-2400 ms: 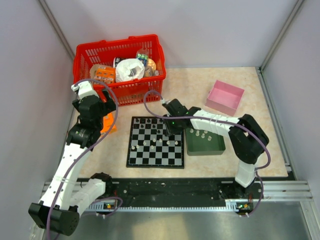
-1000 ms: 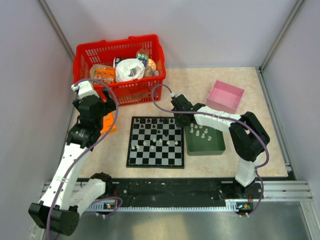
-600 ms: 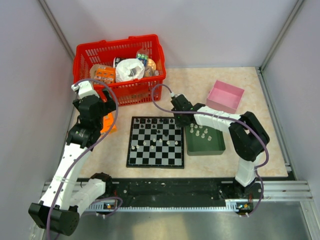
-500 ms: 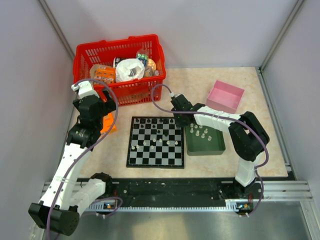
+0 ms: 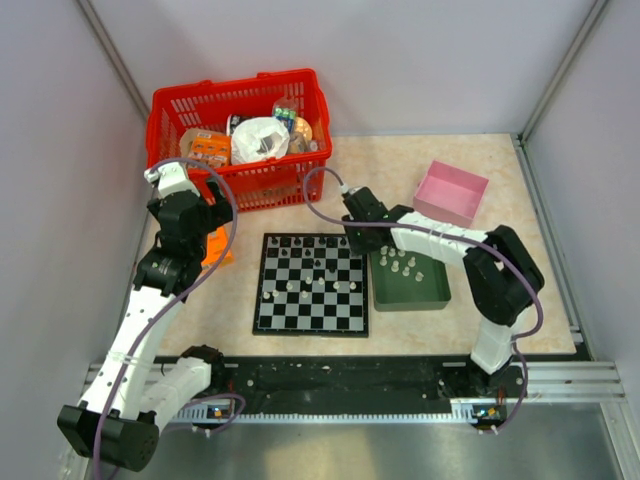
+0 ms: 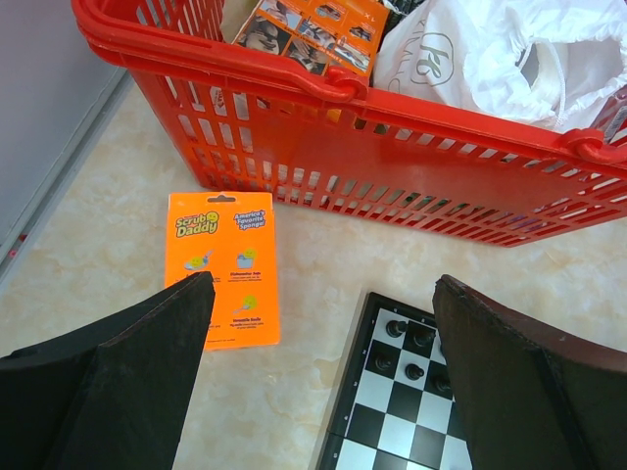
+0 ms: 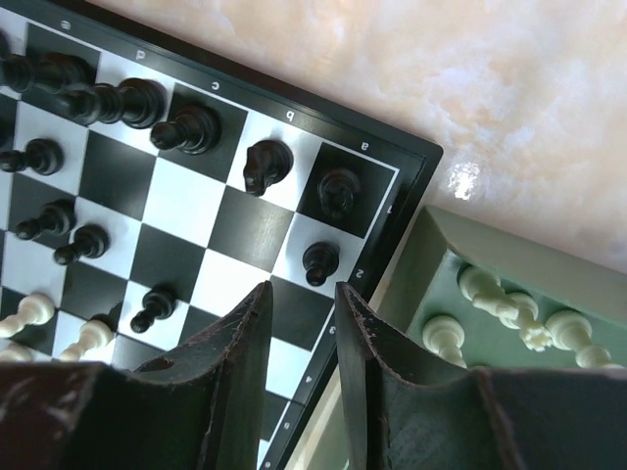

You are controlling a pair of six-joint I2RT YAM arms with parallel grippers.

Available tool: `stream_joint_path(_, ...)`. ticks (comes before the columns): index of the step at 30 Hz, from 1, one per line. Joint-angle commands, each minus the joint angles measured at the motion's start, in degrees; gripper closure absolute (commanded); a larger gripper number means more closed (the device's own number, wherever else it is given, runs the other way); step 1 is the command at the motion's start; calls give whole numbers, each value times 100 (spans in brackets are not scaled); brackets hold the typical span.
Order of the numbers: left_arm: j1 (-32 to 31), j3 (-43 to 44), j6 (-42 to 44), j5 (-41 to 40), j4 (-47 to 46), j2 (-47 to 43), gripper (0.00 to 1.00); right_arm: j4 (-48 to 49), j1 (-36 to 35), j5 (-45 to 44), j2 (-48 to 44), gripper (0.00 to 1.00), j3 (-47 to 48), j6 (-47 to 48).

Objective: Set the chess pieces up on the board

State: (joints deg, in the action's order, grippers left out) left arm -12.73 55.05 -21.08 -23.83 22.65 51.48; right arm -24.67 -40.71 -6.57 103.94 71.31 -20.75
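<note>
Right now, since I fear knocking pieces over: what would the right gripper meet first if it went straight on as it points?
Probably the board, a dark square near its border; depth is unclear, and the right gripper might clip the black pawn.

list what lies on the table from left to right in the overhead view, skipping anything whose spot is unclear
orange sponge pack → board → green tray; the pink box overlaps the tray's span, so it is left out.

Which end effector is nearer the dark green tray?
Right. The right end effector is over the board's corner beside the green tray; the left end effector is across the board, near the orange package.
</note>
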Motion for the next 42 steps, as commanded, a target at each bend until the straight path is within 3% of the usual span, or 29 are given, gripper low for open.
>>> stream_joint_path(1,25,-11,-45,19,-306,-95,1,-38,28,68,-629,67,296,80)
stream_joint_path(14,34,32,-36,37,-315,-77,1,190,-657,630,-305,64,305,36)
stream_joint_path(20,34,24,-10,-16,-341,-121,1,199,-667,1043,-137,63,305,124)
stream_joint_path(30,34,32,8,-16,-349,-112,1,190,-693,982,196,64,480,124)
stream_joint_path(38,34,15,8,-25,-349,-112,1,94,-693,692,320,74,603,264)
stream_joint_path(42,34,-3,-10,-33,-341,-121,1,41,-693,727,364,73,674,326)
